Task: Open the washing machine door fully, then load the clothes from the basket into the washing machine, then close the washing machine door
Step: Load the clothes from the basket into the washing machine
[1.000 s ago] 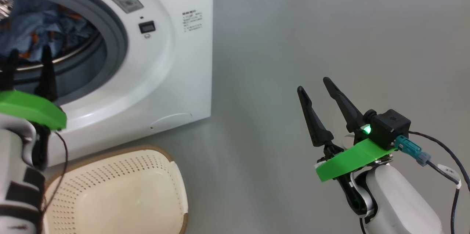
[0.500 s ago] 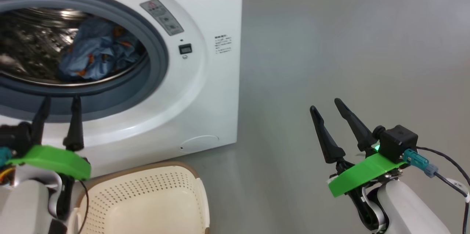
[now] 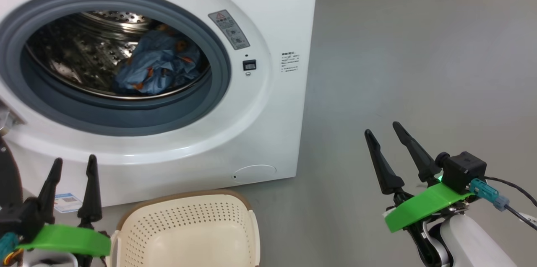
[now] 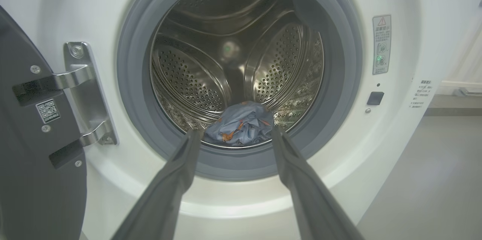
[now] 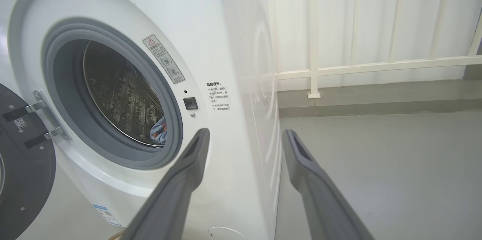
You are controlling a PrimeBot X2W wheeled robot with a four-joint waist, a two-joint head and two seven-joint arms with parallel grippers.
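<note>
At the far left edge of the head view, the washing machine door point(image 3: 7, 174) shows as a dark sliver, swung clear of the opening. The left wrist view shows its inner face carried on a metal hinge point(image 4: 81, 93). Just right of it, low down, the left gripper point(image 3: 74, 159) has its two fingers spread apart and empty, pointing at the lower front of the washing machine point(image 3: 272, 7) near a blue label sticker point(image 3: 66, 202). Beside it the basket point(image 3: 184, 195) sits on the grey floor point(image 3: 419, 49) close against the machine's base, its perforated inner wall showing. Above, past the grey gasket point(image 3: 220, 78), the clothes point(image 3: 157, 68) lie bunched low in the steel drum point(image 3: 71, 53), toward its right. A round cap point(image 3: 254, 172) marks the machine's lower right corner. Far right, the right gripper point(image 3: 382, 128) hangs over the floor, well apart from the machine, its fingers likewise spread and empty.
</note>
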